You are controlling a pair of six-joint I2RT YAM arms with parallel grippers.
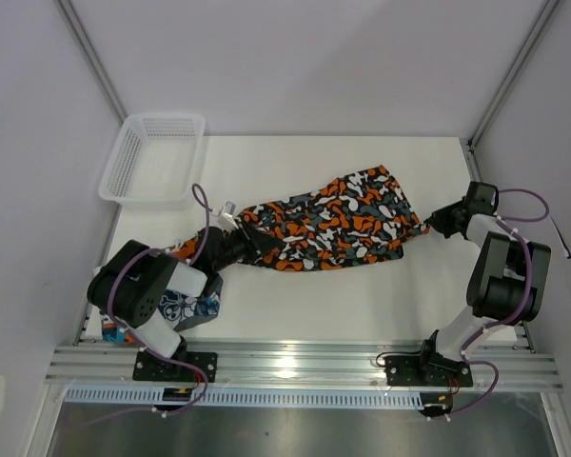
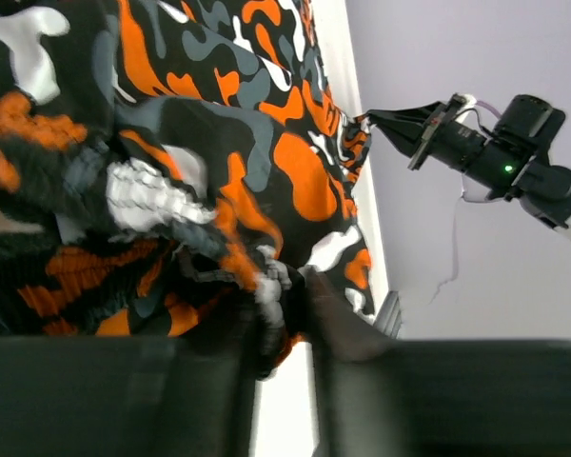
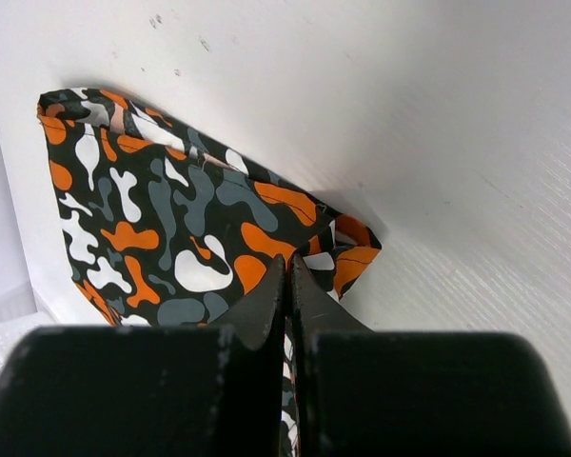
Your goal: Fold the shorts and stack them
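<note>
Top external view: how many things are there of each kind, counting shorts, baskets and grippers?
Shorts: 2, the camouflage shorts and the patchwork shorts, partly hidden under the left arm.
Baskets: 1, the white mesh basket.
Grippers: 2, the left gripper and the right gripper, both shut on the camouflage shorts.
Total: 5.

The right tool [image 3: 287, 274] pinches a corner of the camouflage shorts [image 3: 162, 224], lying on the white table [image 3: 438, 133].
</note>
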